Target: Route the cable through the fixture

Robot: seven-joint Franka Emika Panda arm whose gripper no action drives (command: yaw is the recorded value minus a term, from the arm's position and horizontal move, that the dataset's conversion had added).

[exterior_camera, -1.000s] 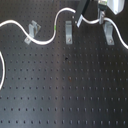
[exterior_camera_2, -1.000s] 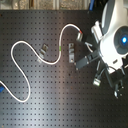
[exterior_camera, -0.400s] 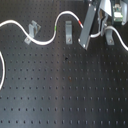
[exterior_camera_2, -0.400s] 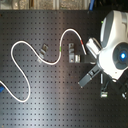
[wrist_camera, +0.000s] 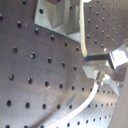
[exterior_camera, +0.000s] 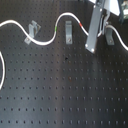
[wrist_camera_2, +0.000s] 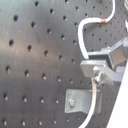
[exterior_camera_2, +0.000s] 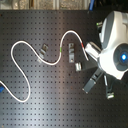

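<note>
- Gripping the cable (wrist_camera_2: 81, 39) just past its red band (wrist_camera_2: 103, 21), the gripper (wrist_camera_2: 96, 73) is closed on it; in the second wrist view the cord runs between the fingers and out the far side.
- In the first exterior view the fixture (exterior_camera: 67, 33) stands upright on the surface (exterior_camera: 60, 90), towards the first exterior view's left of the gripper (exterior_camera: 91, 46) and near it.
- The cable (exterior_camera: 64, 19) arches over and behind the fixture without sitting between the prongs. The green band (exterior_camera: 54, 34) lies on one side and the red band (exterior_camera: 81, 24) on the other.
- The second exterior view agrees: the cable's hump (exterior_camera_2: 74, 33) curves around the fixture (exterior_camera_2: 71, 50) and stays apart from it.
- The fixture's long axis is vertical and its slot opens upward. I judge that the held stretch has to be carried back towards the fixture, lifted above the prongs and lowered between them.
- Two other clips share the surface: a tilted one (exterior_camera: 33, 31) under the cable further towards the first exterior view's left, and a leaning one (exterior_camera: 109, 36) just beyond the gripper.
- No brand, label or writing can be read in any view; the arm shows only a blue disc (exterior_camera_2: 121, 56).
</note>
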